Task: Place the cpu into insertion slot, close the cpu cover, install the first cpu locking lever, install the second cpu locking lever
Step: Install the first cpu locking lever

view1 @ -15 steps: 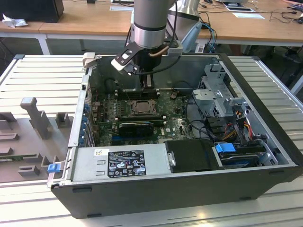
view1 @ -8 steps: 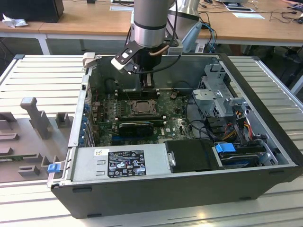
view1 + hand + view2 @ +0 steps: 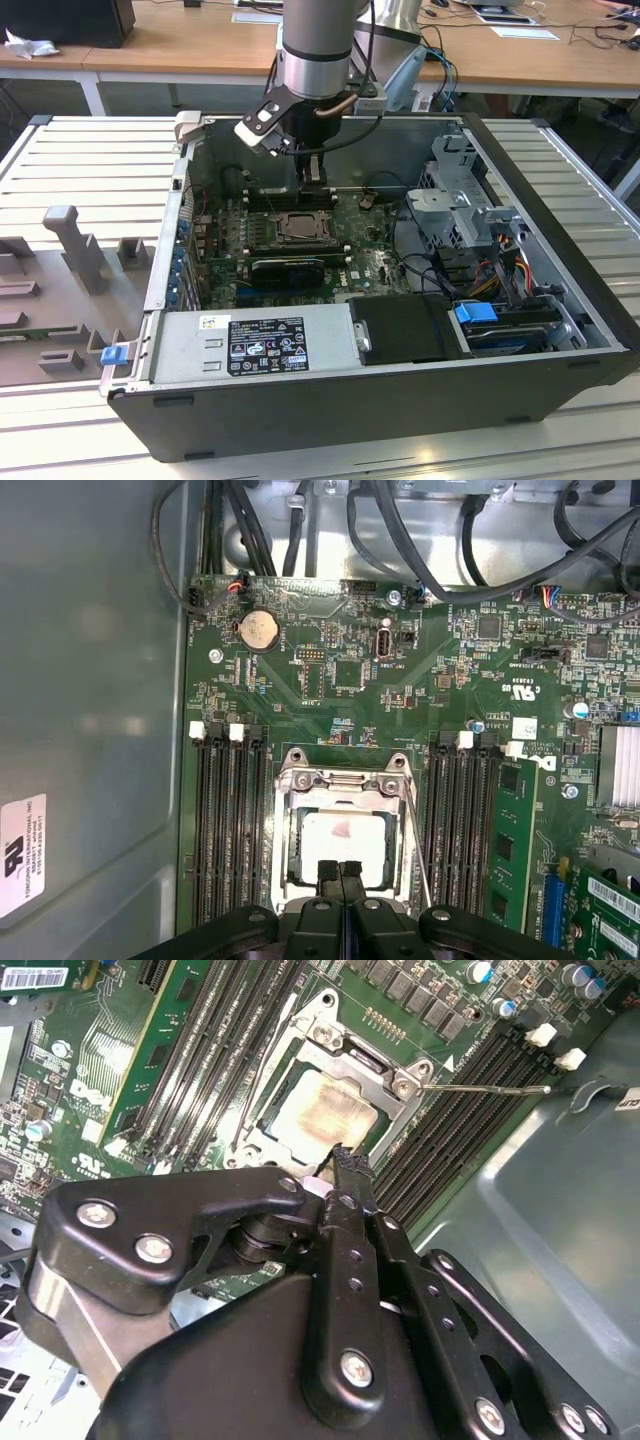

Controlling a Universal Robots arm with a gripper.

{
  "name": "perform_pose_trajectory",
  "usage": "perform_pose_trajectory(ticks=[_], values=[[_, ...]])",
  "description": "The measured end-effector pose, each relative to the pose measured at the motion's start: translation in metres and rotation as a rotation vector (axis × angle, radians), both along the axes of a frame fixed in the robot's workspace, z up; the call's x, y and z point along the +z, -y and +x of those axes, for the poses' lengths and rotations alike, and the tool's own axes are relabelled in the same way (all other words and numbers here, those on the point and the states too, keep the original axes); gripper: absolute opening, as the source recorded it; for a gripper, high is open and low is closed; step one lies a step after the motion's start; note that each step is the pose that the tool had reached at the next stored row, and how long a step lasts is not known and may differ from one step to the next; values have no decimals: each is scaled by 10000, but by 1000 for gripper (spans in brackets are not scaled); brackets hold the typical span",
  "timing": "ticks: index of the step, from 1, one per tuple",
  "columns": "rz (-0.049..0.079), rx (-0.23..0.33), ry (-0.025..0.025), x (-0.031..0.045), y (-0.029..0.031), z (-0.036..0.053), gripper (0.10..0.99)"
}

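The cpu (image 3: 345, 842), a pale square chip, lies in the insertion slot (image 3: 298, 226) on the green motherboard inside the open case. The silvery cpu cover (image 3: 340, 780) lies flat around it, and in the second wrist view the cpu (image 3: 318, 1110) shows through the cover (image 3: 350, 1052). A thin wire locking lever (image 3: 485, 1087) sticks out sideways from the socket over the memory slots; a second lever (image 3: 415, 830) runs along the socket's edge. My gripper (image 3: 340, 870) hovers at the socket's edge, its black fingertips (image 3: 350, 1165) shut together with nothing between them. In the exterior view the gripper (image 3: 313, 185) hangs just behind the socket.
Long black memory slots (image 3: 225, 830) flank the socket on both sides. A green card (image 3: 515, 840) stands beside them. The grey power supply (image 3: 255, 345), a drive cage (image 3: 465, 205) with cables and the case walls (image 3: 545, 190) box in the motherboard.
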State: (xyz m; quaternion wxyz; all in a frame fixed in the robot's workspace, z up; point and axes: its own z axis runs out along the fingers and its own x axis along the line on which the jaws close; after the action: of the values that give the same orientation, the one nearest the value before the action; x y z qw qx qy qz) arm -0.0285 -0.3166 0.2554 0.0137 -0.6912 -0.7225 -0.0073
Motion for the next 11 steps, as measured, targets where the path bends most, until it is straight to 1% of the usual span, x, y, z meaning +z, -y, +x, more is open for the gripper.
perform_pose_trajectory(ticks=[11], values=[[-1, 0, 0, 32, 0, 0, 106]])
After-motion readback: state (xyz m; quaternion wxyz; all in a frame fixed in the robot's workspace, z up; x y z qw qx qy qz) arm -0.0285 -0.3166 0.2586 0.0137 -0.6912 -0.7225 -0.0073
